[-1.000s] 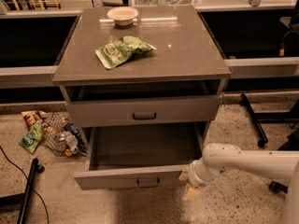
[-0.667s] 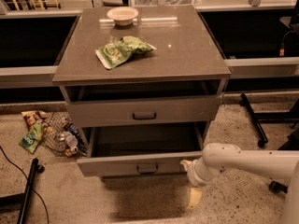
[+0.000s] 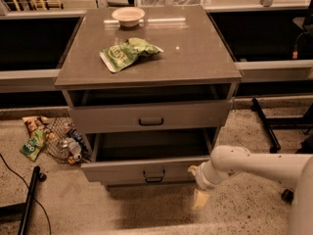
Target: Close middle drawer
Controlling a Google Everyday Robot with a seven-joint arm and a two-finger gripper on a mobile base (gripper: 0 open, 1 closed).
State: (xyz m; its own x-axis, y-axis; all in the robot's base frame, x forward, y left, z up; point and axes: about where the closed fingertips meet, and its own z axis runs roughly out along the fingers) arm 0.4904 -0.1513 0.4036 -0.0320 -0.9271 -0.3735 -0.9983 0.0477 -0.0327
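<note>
The grey cabinet has three drawers. The middle drawer is partly pulled out, and its flat grey front with the small dark handle stands a short way ahead of the cabinet face. My gripper is at the right end of that drawer front, on the white arm that reaches in from the right. Whether it touches the front I cannot tell. The top drawer sits slightly open above it. Only a thin edge of the lowest drawer shows beneath.
A green snack bag and a white bowl lie on the cabinet top. A wire basket with packets sits on the floor at the left. A black bar lies at the lower left, and a dark stand leg is at the right.
The middle drawer has slid inward toward the cabinet, showing less of its inside. My gripper and arm have moved forward with the drawer front.
</note>
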